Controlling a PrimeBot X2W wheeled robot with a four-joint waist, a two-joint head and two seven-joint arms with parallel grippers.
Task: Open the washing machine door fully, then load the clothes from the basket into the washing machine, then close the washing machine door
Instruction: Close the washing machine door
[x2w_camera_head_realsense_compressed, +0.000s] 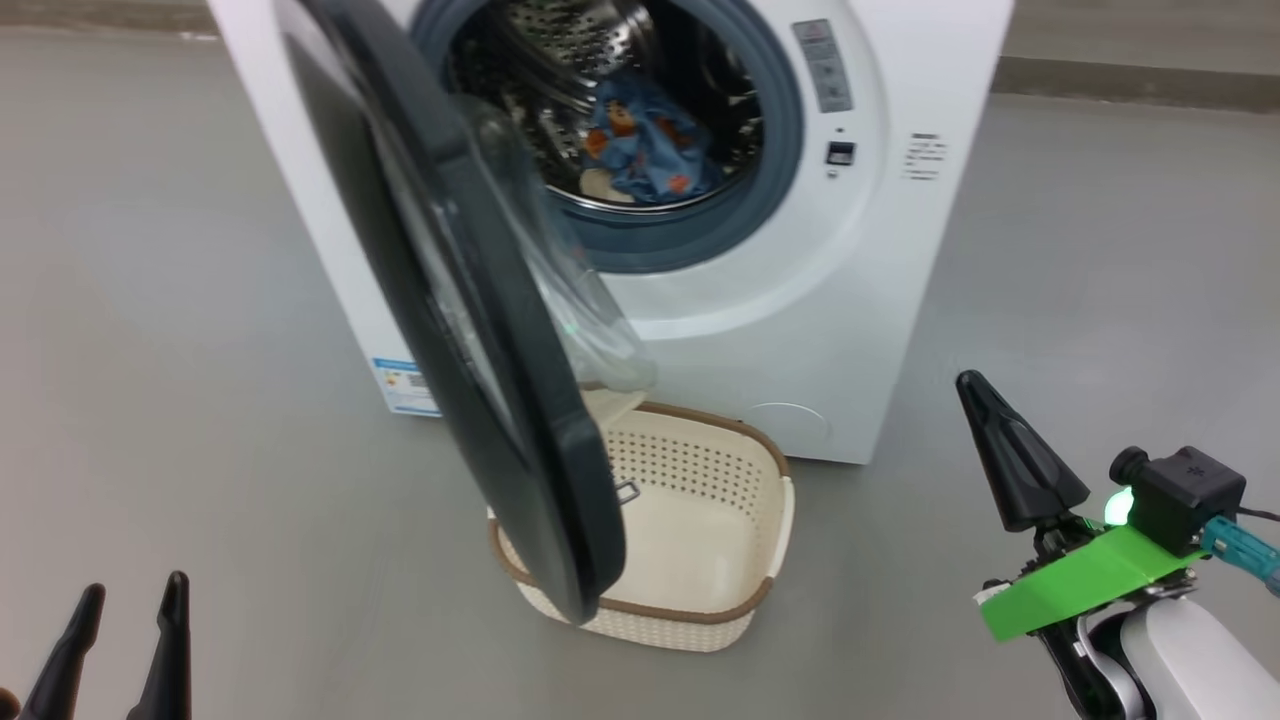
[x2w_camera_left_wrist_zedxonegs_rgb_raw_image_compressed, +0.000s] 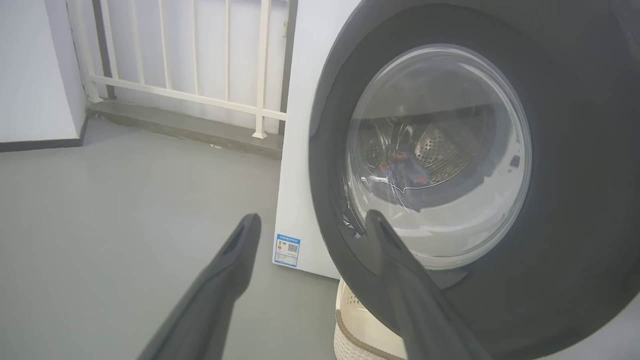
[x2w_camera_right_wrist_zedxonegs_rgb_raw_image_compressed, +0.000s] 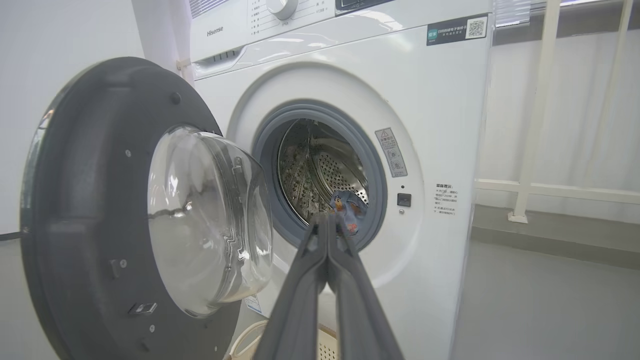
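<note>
The big white boxy front-loading washing machine (x2w_camera_head_realsense_compressed: 780, 330) stands on the smooth grey floor (x2w_camera_head_realsense_compressed: 170, 330). Its large round door with the wide black rim and the bulging clear glass centre (x2w_camera_head_realsense_compressed: 500, 400) is open. It hangs on the hinge at the left side of the machine's front and stands out roughly square to that front, with the glass bowl turned towards the drum opening.

The light blue clothes with small orange figures (x2w_camera_head_realsense_compressed: 650, 140) lie inside the perforated steel drum (x2w_camera_head_realsense_compressed: 570, 50), low in it, behind the grey rubber gasket (x2w_camera_head_realsense_compressed: 780, 180).

The small cream-white perforated plastic basket with the brown rim (x2w_camera_head_realsense_compressed: 700, 520) stands on the floor just beside the foot of the machine's front. The lower rim of the door hangs over its left part. Its bare cream bottom and walls show.

The left gripper (x2w_camera_head_realsense_compressed: 135, 585) is at the lower left corner of the head view, well apart from the door. Its two dark fingers are spread wide and hold nothing. In the left wrist view they point at the outer face of the door.

The right gripper (x2w_camera_head_realsense_compressed: 968, 382) is above the floor to the right of the basket, near the machine's right front corner. Its fingers are pressed together with nothing between them. In the right wrist view they point at the drum opening, where the clothes are.

A blue label sticker (x2w_camera_head_realsense_compressed: 405, 385) sits low on the machine's left side.
</note>
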